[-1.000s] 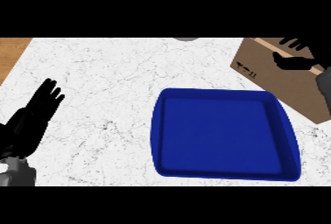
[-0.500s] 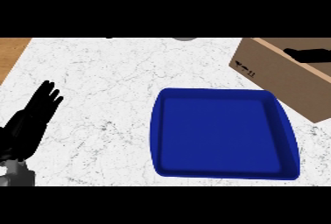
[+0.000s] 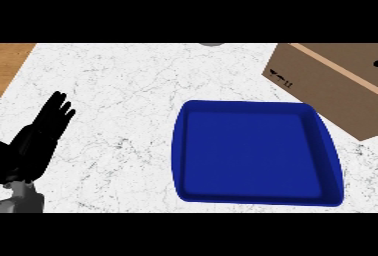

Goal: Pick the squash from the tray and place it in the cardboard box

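Besides a black tip of your right hand at the right edge, one hand is all you have in the head view: your left hand (image 3: 38, 142), low at the left edge, with its fingers (image 3: 59, 107) straight, pointing up and a little to the right, lying close together with only narrow gaps at the tips. They curl round nothing and pinch nothing; you can see pale counter on either side of them, though whether the fingertips rest on the surface or stand just above it you cannot tell. Behind the fingers, toward the lower edge, the black palm runs into the grey forearm (image 3: 21, 199). Outward from the fingertips, to their right and well apart from them, lies the blue tray (image 3: 255, 197), with white marbled counter (image 3: 125, 80) between; its bare blue floor shows from rim to rim, with no squash on it. Farther still from the fingers, beyond the tray's far right corner, sits the cardboard box (image 3: 325, 80), turned at an angle, its near corner just beside the tray's rim. You see its brown top and side with a small black mark, and nothing of what is inside it, so you cannot tell where the squash is. Above the fingers, in the far left corner, a strip of wood (image 3: 13, 57) borders the counter.
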